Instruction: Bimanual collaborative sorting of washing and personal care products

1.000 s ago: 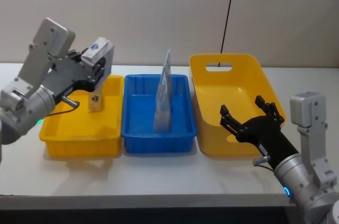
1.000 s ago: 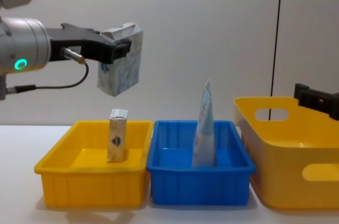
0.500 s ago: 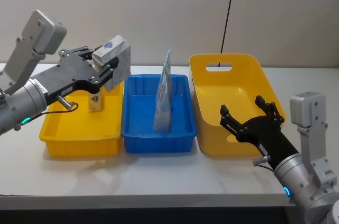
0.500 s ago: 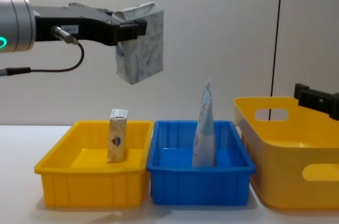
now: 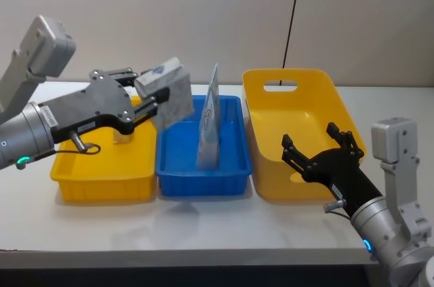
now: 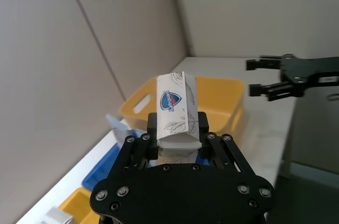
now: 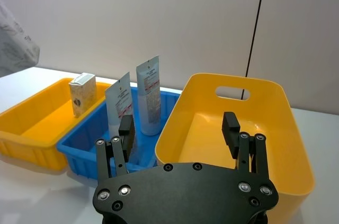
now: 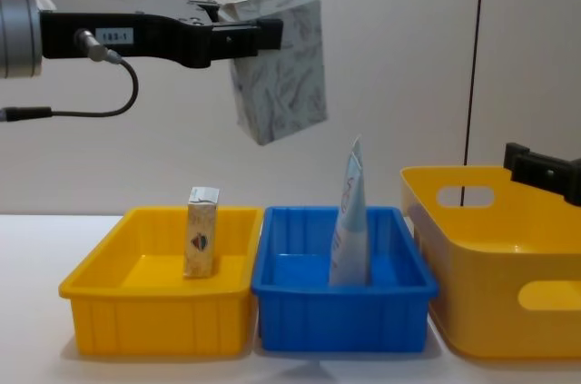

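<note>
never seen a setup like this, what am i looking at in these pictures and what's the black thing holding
This is a two-armed robot at a white table. Two pictures come from cameras on its head and chest, two from its wrists. The black things are its claws. The left claw holds a cream carton in the air above the bins. The right claw hangs open and empty near the big yellow bin. Beside that stand a blue bin with two tall pale packs upright, and a small yellow bin with another carton standing inside.
</note>
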